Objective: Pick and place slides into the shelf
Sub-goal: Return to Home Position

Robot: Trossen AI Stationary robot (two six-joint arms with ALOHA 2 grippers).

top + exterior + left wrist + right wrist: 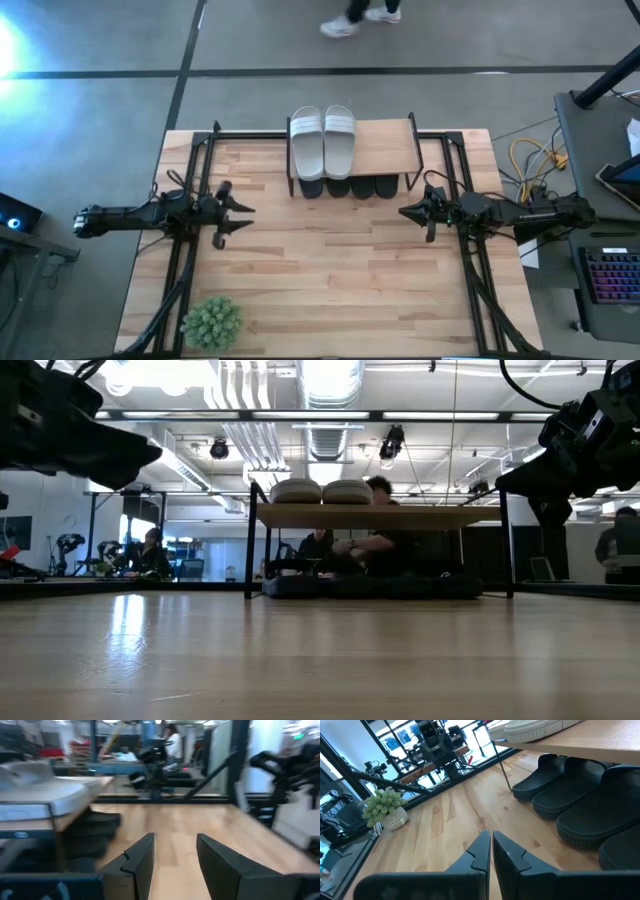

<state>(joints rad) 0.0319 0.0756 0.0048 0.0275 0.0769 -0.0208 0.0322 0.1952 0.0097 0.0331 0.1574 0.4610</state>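
**Both grippers held off the shelf, slides stored**

My left gripper [243,220] sits at centre left of the high view, above the table [330,290], with its fingers spread apart. My own left wrist view confirms this: bare wood shows through the gap between the two dark fingers [142,865]. My right gripper [405,213] sits at centre right of the high view, with its fingers pressed together and holding nothing. The right wrist view shows them meeting in a thin seam [491,845].

The shelf [385,145] stands at upper centre of the high view, between the two arms. The grey-white slides [322,140] lie side by side on the left part of its plank. From above, the plank hides most of the black slides [350,187], and only four dark heels poke out along its lower edge.

The right wrist view looks under the plank and shows more of those black slides [580,795], in a row on the table. The low view shows the grey-white pair [320,491] as two low mounds on the plank, at centre frame. There the black slides [370,587] blur into a dark seated person [375,545] behind the shelf.

A small potted plant [212,322] stands at lower left of the high view, well apart from the shelf. A person's shoes [360,20] show at the top edge, on the floor beyond the table.
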